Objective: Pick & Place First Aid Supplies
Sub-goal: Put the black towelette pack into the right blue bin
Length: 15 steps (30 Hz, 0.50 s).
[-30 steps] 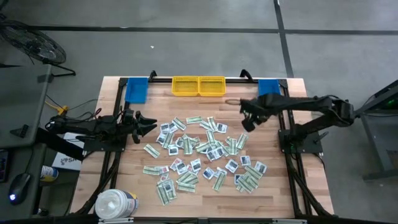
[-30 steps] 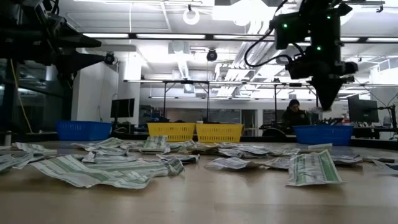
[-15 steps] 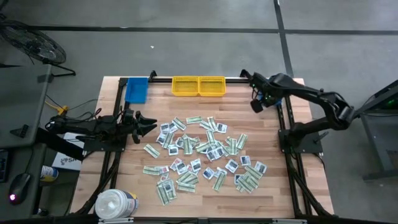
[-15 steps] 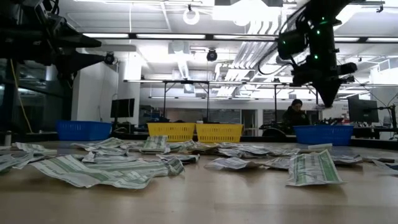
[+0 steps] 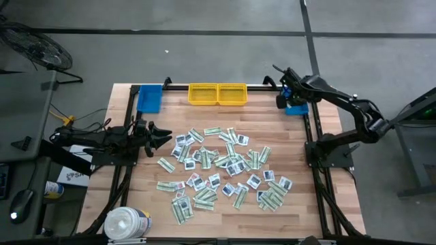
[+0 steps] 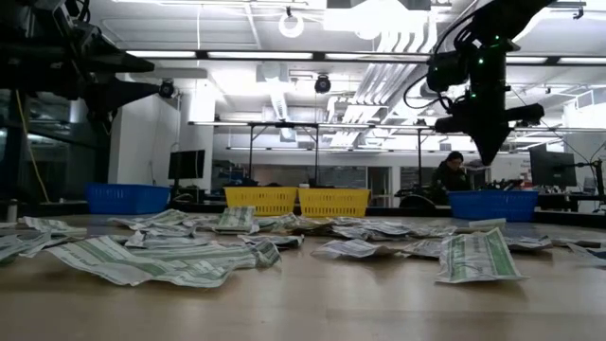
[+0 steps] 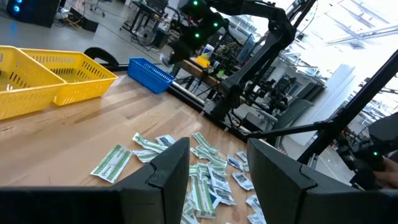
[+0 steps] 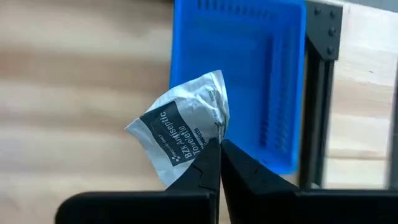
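Right gripper (image 8: 219, 149) above blue bin (image 8: 249, 56), fingers pinched on white packet (image 8: 183, 134). Left gripper (image 5: 163, 135) beside packet pile (image 5: 225, 167), fingers apart, empty.

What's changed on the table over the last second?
The right pincer, shut on a small white antiseptic packet, swung from above the scattered paper packets toward the table's far right corner and now hangs over the right-hand blue plastic bin. The left pincer stayed open at the pile's left edge; the pile looks unmoved.

yellow bins (image 5: 217, 94), blue bins (image 5: 150, 98), white tub (image 5: 125, 223)
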### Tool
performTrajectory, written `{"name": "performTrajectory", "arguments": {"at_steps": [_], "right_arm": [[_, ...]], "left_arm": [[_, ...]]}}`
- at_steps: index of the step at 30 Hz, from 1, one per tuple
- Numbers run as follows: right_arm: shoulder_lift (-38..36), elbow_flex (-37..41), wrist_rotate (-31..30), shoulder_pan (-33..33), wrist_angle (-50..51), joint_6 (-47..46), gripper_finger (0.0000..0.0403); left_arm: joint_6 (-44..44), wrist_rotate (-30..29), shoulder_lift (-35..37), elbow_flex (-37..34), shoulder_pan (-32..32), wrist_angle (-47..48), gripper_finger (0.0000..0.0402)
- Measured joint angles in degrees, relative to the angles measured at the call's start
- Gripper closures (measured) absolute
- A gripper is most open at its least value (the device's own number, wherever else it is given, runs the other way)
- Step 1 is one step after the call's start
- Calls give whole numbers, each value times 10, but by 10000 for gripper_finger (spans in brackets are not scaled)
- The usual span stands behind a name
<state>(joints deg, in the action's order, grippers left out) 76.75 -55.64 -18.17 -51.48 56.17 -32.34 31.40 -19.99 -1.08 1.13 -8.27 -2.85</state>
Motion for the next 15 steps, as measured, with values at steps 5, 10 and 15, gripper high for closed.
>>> {"name": "performTrajectory", "arguments": {"at_steps": [5,10,15], "right_arm": [[0,0,-33,0,-28,-51,403],[1,0,-66,2,-53,-106,403],[2,4,-82,2,-68,-137,403]], "left_arm": [[0,0,0,0,0,0,240],[0,0,0,0,0,0,240],[0,0,0,0,0,0,240]]}}
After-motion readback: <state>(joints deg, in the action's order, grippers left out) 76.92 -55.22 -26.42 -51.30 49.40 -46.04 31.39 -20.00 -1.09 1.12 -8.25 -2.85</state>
